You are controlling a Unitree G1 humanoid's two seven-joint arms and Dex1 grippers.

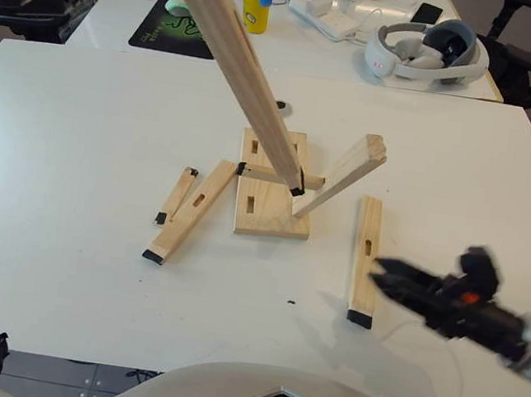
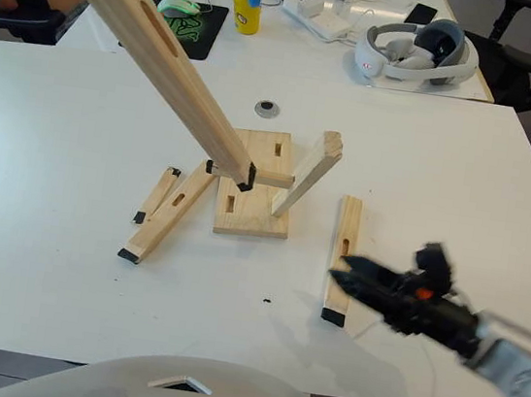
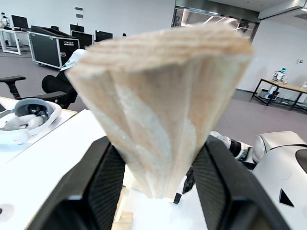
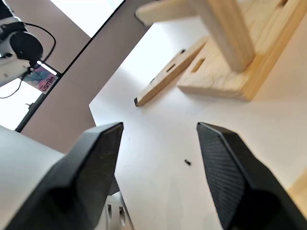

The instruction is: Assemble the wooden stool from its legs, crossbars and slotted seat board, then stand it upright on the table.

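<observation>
**Head views.** The pale rectangular slotted wooden seat board lies flat at table centre, slots up to receive legs. One slanted wooden leg stands in it, leaning. The long black-tipped wooden leg is held steeply with its tip well above the board, apparently aimed at a slot. A loose slotted wooden leg lies just beside the right gripper.

**Left wrist view.** The left gripper is clamped on the long leg's upper end.

**Right wrist view.** The right gripper's fingers are spread and hold nothing.

The seat board and every leg show pale, unvarnished wood with matt black caps on some leg ends; the bench is smooth matt white.
</observation>
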